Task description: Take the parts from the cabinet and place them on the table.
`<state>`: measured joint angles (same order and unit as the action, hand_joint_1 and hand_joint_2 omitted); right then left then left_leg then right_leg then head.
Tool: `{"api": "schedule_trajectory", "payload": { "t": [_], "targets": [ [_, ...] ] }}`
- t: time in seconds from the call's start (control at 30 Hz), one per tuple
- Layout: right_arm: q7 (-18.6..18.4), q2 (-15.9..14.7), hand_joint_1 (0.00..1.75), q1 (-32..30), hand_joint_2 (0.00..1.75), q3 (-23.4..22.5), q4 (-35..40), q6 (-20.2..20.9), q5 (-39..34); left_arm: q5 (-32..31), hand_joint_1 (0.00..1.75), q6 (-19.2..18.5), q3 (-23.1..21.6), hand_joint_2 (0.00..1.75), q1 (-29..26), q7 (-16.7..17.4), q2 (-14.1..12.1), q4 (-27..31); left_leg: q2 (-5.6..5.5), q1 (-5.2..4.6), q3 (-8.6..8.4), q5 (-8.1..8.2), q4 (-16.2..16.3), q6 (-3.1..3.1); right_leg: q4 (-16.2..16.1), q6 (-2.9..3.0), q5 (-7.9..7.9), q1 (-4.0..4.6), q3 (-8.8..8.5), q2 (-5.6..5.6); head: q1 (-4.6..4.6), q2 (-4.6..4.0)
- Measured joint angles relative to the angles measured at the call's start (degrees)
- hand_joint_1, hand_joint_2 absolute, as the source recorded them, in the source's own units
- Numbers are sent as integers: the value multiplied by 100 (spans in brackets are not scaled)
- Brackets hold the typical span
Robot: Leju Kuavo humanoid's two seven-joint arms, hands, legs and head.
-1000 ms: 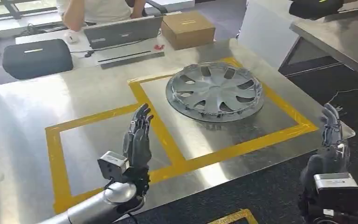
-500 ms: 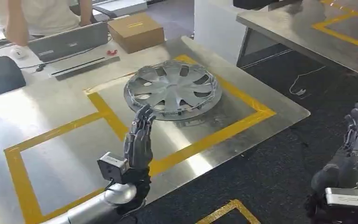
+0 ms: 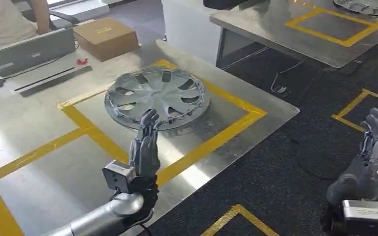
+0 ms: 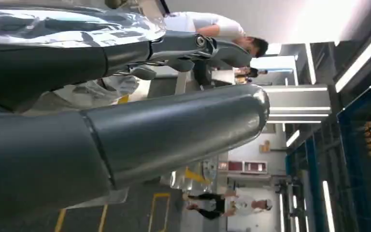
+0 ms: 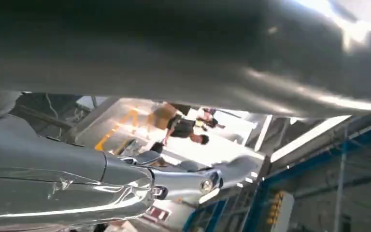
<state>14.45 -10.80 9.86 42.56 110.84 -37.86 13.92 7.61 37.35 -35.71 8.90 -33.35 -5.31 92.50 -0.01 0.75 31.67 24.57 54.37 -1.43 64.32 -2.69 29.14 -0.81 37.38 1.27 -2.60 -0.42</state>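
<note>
Hubcap lies flat on yellow-taped steel table — dark carpet beside

Bright daylight, strong glare on the shiny steel table at its left side; both wrist views blurred, backlit, washed-out highlights.

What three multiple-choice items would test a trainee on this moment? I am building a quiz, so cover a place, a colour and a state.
1. Where does the hubcap lie?
A. on the floor
B. inside a taped box on the table
C. on the cardboard box

2. What colour is the tape on the table?
A. yellow
B. red
C. white

3. What does the left hand hold?
A. the hubcap
B. a laptop
C. nothing

Key: 1 B, the hubcap sits within the tape lines; 2 A, the strips are yellow; 3 C, its fingers are straight and empty.
</note>
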Motion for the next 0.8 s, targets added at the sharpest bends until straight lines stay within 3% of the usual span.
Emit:
{"api": "schedule_trajectory", "payload": {
  "t": [0.03, 0.07, 0.1, 0.13, 0.2, 0.23, 0.27, 0.3, 0.4, 0.43, 0.47, 0.5, 0.53, 0.57, 0.6, 0.63, 0.7, 0.73, 0.77, 0.8],
  "targets": [
    [-2, -2, 0, -10, 0, 18, 0, 4, -11, 0, 0, 0, 0, 0, -9, 4, -2, 0, 69, -14, 1, 4, 2, -6, 516, -17, 211, -10, 232, -45, 2, 0],
    [-4, -2, 0, -18, 0, 20, 0, 7, -13, 0, 0, 2, 0, 0, -15, 7, -2, 0, 137, -22, 2, 10, 3, -14, 870, -28, 317, -17, 390, -58, 2, 0],
    [-7, -4, 0, -19, 0, 20, -2, 9, -26, 0, 0, 0, 0, 0, -18, 9, -2, 0, 203, -28, -3, 15, 6, -18, 961, -30, 290, -21, 427, -66, 2, 0],
    [-7, -4, 0, -17, 0, 20, -2, 9, -31, 0, 0, 2, 0, 0, -17, 9, -2, 0, 268, -29, -11, 24, 7, -16, 755, -21, 136, -21, 319, -77, 4, 0],
    [-7, -2, 0, -16, 0, 22, 0, 15, -31, 0, 0, 2, 0, 0, -16, 9, 0, 0, 385, -30, -54, 57, 11, 10, -278, 18, -362, -14, -234, -197, 4, 0],
    [-5, -4, 0, -12, 0, 22, 0, 15, -31, 0, 0, 2, 0, 0, -16, 9, 0, 0, 432, -43, -81, 77, 12, 38, -755, 47, -514, 9, -491, -439, 6, 0],
    [-7, -2, 0, 1, 0, 24, 0, 15, -33, 0, 0, 2, 0, 0, -16, 9, -2, 0, 475, -94, -79, 100, 34, 72, -934, 56, -424, 102, -573, -597, 17, 0],
    [-2, -2, 0, 8, 0, 33, 4, 17, -33, 0, 0, 2, 0, 0, -15, 9, -2, 2, 506, -101, -70, 88, 30, 99, -925, 119, -447, 73, -601, -536, 6, 0],
    [-33, -2, 0, -5, 0, 39, 13, 33, -103, -2, 0, 2, 0, 0, -5, 11, -2, 11, 711, -98, -95, 100, 21, 168, -979, 212, -502, 79, -567, -321, -22, 0],
    [-46, -4, 0, -4, 0, 37, 15, 48, -151, -4, 0, 2, 0, 0, 2, 11, -7, 13, 474, -59, -82, 196, 116, 213, -1009, 250, -529, 48, -587, -271, -28, 0],
    [-46, -2, 0, 19, 0, 39, 15, 63, -183, -7, 0, 2, 0, 0, 4, 9, -7, 20, 234, -52, 38, 371, 376, 228, -1015, 279, -545, 40, -576, -225, -24, 0],
    [-46, -4, 0, 27, 0, 42, 15, 74, -199, -7, 0, 2, 0, 0, 1, 9, -7, 20, 109, -48, 260, 615, 845, 242, -1015, 296, -556, 36, -564, -160, -68, 0],
    [-46, -4, 0, 26, 0, 46, 15, 81, -230, -7, 0, 2, 0, 0, -12, 11, -15, 20, 52, -40, 530, 842, 1391, 254, -1015, 306, -563, 37, -551, -88, -96, 0],
    [-46, -4, 0, 20, 0, 48, 13, 83, -258, -4, 0, 2, 0, 0, -27, 11, -24, 20, 36, -39, 754, 963, 1801, 263, -1014, 310, -566, 39, -541, -15, -101, 0],
    [-44, -4, 0, 20, 0, 48, 13, 81, -295, 0, 0, 0, 0, 0, -39, 11, -26, 20, 35, -39, 856, 945, 1953, 268, -1013, 312, -571, 39, -536, 58, -101, 0],
    [-35, -4, 0, 20, 0, 54, 13, 68, -325, 4, 0, 0, 0, 0, -42, 11, -28, 17, 34, -37, 809, 786, 1815, 263, -1013, 311, -575, 38, -537, 135, -109, 0],
    [-20, -4, 0, 21, 0, 63, 13, 31, -378, 4, 0, -13, 0, 0, -39, 7, -28, 20, -36, -26, 402, 261, 915, 223, -1011, 291, -588, 36, -545, 290, -127, 0],
    [-11, -4, 0, 24, 0, 68, 13, 13, -393, 4, 0, -15, 0, 0, -37, 0, -28, 20, -221, -17, 147, 35, 385, 195, -1009, 280, -595, 34, -545, 357, -131, 0],
    [-4, -4, 0, 29, 0, 70, 13, 2, -396, 5, 0, -17, 0, 0, -35, -8, -28, 20, -527, -4, 29, 31, 83, 161, -997, 256, -597, 47, -516, 408, -127, 0],
    [-2, -4, 0, 30, 0, 72, 13, -13, -400, 9, 0, -17, 0, 0, -35, -11, -28, 20, -446, 18, 20, 14, 28, 169, -975, 227, -601, 58, -485, 480, -112, 0]
  ]
}}
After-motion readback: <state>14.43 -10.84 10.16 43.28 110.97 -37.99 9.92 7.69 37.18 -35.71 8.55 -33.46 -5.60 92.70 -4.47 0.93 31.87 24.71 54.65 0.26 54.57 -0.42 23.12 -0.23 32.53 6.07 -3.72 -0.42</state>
